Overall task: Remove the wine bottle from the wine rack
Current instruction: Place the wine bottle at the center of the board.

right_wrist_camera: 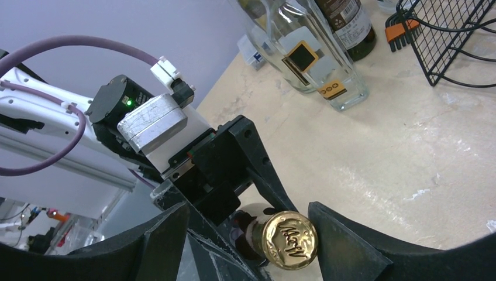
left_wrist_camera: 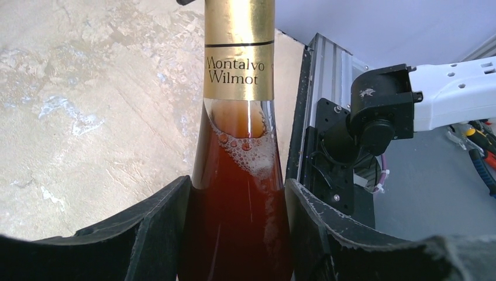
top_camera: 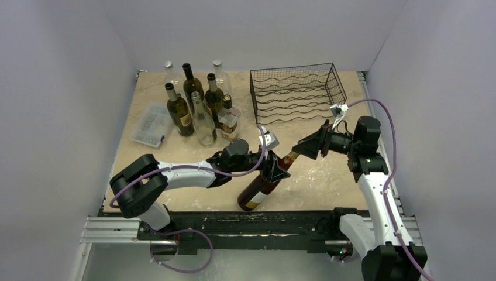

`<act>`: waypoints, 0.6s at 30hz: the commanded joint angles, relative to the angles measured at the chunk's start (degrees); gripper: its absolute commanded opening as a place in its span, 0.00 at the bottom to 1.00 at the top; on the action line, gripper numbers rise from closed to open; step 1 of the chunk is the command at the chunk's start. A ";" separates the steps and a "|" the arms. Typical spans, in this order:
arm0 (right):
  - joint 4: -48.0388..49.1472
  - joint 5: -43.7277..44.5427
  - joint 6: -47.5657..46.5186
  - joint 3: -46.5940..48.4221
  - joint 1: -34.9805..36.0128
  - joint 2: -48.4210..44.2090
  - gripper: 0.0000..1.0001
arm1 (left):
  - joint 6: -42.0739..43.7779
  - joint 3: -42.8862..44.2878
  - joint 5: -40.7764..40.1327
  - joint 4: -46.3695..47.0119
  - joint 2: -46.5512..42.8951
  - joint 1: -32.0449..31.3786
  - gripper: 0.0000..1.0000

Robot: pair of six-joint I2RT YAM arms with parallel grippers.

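Observation:
The wine bottle, dark with reddish liquid and a gold neck label, slants near the table's front edge, clear of the black wire wine rack at the back right. My left gripper is shut on the bottle's body; both fingers press its sides. My right gripper is open around the bottle's gold cap. Its right finger touches the cap and its left finger stands well apart. I cannot tell whether the bottle's base rests on the table.
Several upright bottles crowd the back left, beside a clear plastic compartment box. A clear square bottle and the rack's corner show in the right wrist view. A metal rail runs along the near table edge.

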 commanded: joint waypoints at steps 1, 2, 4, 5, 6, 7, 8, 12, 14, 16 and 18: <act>0.11 0.49 -0.88 0.03 0.79 0.34 0.76 | 1.68 4.94 -0.84 9.20 -3.76 -0.26 0.00; 0.19 0.50 -0.77 -0.02 0.81 0.52 0.75 | 1.80 5.05 -0.91 9.10 -3.86 -0.23 0.00; 0.27 0.42 -0.62 -0.02 0.86 1.02 0.72 | 2.11 5.40 -0.88 8.67 -3.97 -0.25 0.00; 0.37 0.29 -0.54 0.03 0.83 1.30 0.70 | 2.25 5.65 -0.94 8.31 -4.05 -0.27 0.00; 0.43 0.17 -0.48 0.08 0.87 1.49 0.67 | 2.41 5.82 -0.87 8.02 -4.06 -0.23 0.00; 0.54 0.07 -0.39 0.12 0.98 1.59 0.64 | 2.48 5.94 -0.80 7.86 -4.06 -0.20 0.00; 0.71 -0.02 -0.28 -0.01 0.92 1.61 0.61 | 2.53 6.04 -0.81 7.75 -4.06 -0.24 0.00; 1.49 -0.11 0.12 -0.34 0.98 1.23 0.43 | 2.74 6.26 -0.96 7.48 -4.02 -0.25 0.00; 1.99 -0.05 0.34 -0.47 0.99 1.03 0.31 | 2.67 6.33 -1.02 7.35 -3.89 -0.20 0.00; 2.22 0.01 0.22 -0.35 0.97 0.85 0.19 | 2.45 6.63 -0.99 7.04 -3.76 -0.23 0.00; 2.30 0.12 -0.17 0.02 0.99 0.36 0.08 | 2.11 7.00 -1.04 6.20 -3.71 -0.20 0.00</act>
